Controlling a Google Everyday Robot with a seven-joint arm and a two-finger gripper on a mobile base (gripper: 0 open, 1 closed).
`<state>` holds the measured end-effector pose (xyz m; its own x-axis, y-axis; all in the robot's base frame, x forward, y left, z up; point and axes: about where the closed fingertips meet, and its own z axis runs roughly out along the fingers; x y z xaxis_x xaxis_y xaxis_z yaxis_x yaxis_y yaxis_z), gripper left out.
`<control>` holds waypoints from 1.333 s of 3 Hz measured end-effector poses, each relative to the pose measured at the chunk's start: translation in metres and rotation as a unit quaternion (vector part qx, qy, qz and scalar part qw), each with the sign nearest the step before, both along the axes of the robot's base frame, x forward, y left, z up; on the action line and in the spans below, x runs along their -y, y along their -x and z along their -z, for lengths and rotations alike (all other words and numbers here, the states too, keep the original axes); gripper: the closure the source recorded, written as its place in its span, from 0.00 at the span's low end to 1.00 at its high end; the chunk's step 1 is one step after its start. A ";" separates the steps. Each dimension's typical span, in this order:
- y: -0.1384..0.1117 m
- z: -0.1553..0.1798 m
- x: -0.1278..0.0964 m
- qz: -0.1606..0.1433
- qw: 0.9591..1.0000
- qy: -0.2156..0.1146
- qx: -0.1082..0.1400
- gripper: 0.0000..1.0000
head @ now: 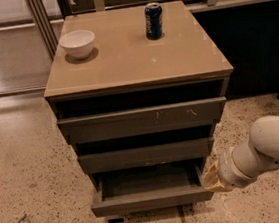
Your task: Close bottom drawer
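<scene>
The bottom drawer (150, 201) is the lowest of three grey-brown fronts in the tan-topped cabinet (134, 66). It is pulled out and its shallow box looks empty. My gripper (212, 178), at the end of the white arm (265, 152), is low at the drawer's right front corner, close to or touching its front edge. The middle drawer (145, 154) and the top drawer (141, 118), which has white scratches, stand out less.
A white bowl (77, 43) and a blue can (153, 21) stand on the cabinet top. The floor is speckled stone. A dark wall and a rail run behind, and a metal post (38, 17) stands at the back left.
</scene>
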<state>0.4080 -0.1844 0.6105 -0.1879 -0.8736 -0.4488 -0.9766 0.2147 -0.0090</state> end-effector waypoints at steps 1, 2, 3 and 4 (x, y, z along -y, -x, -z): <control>-0.010 0.099 0.005 0.002 1.000 0.001 -0.005 1.00; -0.023 0.176 0.007 0.006 1.000 -0.011 -0.019 1.00; -0.013 0.251 0.001 0.011 0.998 -0.031 -0.059 1.00; -0.011 0.252 0.000 0.009 0.998 -0.023 -0.058 1.00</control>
<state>0.4194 -0.1846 0.3583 -0.2555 -0.8489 -0.4627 -0.9668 0.2290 0.1137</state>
